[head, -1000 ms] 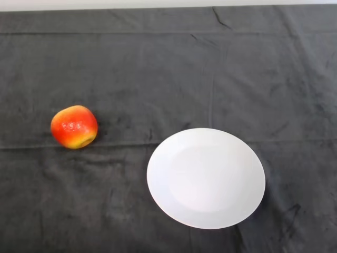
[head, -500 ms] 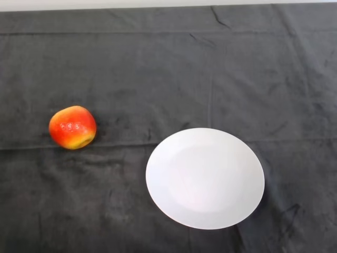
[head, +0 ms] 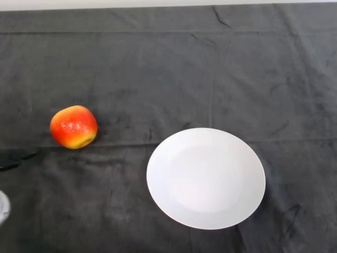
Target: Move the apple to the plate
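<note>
A red and yellow apple (head: 73, 127) sits on the dark cloth at the left. A white round plate (head: 206, 178) lies to its right and nearer me, with nothing on it. A small silver-grey part of my left arm (head: 2, 207) shows at the lower left edge, below and left of the apple and well apart from it. A black finger of my left hand shows at the left edge, just below and left of the apple.
The dark cloth (head: 168, 74) covers the whole table, with creases running across it. A pale strip of the table's far edge (head: 105, 4) shows at the top.
A silver-grey part of my left arm has come into view at the lower left edge. The apple and the plate lie where they were.
</note>
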Motion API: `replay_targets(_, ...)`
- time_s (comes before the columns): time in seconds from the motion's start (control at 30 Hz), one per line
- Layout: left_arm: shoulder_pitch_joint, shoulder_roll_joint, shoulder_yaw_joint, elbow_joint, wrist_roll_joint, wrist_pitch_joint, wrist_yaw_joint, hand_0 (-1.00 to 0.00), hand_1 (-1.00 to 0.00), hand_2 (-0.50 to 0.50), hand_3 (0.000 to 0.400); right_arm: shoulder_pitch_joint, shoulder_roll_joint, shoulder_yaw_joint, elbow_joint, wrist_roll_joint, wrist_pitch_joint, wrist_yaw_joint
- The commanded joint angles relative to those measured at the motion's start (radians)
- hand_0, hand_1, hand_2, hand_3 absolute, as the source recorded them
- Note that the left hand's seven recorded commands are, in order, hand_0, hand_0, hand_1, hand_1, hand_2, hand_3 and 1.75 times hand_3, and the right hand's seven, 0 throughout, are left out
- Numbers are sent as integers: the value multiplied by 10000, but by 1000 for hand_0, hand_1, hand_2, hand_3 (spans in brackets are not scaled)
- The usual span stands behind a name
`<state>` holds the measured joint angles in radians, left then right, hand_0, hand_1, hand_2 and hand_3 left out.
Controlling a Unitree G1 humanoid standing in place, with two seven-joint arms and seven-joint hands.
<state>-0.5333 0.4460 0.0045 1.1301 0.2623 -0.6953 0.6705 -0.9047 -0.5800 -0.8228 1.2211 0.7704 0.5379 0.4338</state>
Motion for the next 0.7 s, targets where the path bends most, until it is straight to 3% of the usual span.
replay_targets(0.03,-381,41,-336,-585,256,102,-81,0,0,0,0,334,-187,-47,80,84,-70,15)
replay_targets(0.4,-507,-650,-998,-488,786,264,-139,0,0,0,0,339,-182,-46,68,84,-70,10)
replay_targets(0.7,-743,-882,-1273,232,715,314,-1016,0,0,0,0,340,-182,-46,65,85,-69,9)
